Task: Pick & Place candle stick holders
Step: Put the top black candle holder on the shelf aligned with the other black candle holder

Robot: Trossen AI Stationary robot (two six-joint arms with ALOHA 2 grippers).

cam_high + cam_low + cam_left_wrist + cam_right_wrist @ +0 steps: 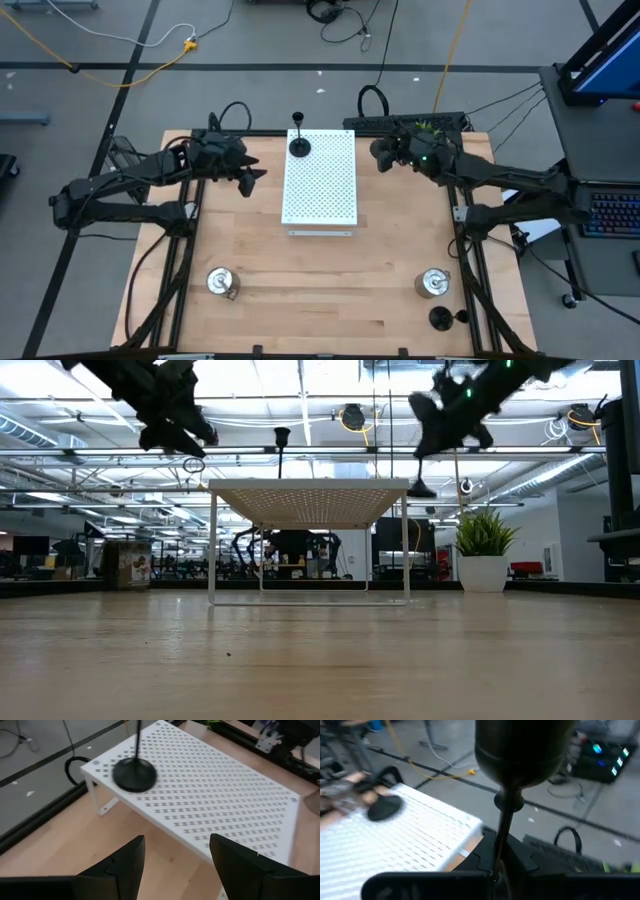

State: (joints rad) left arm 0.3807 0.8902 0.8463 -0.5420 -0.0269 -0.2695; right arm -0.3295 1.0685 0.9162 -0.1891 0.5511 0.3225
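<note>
A black candle stick holder (299, 145) stands on its round base at the far left corner of the white perforated board (320, 185); it also shows in the left wrist view (134, 774). My left gripper (255, 178) is open and empty, in the air just left of the board (175, 865). My right gripper (383, 155) is in the air at the board's far right corner, shut on a second black holder (522, 750). Two silver holders (220, 282) (433, 284) stand near the table's front edge. Another black holder (441, 318) is at the front right. My right gripper pinches the black holder's thin stem (501, 837) between its two fingers. The cup end (522, 750) sticks out past the fingertips. The holder is lifted clear of the board and the table. The stem's lower part and the base show below the fingers.
The board stands on thin white legs (212, 550) above the wooden table (320, 290). A green potted plant (430, 128) sits at the far right edge, just behind my right arm. Bare wood lies between the board and the front holders.
</note>
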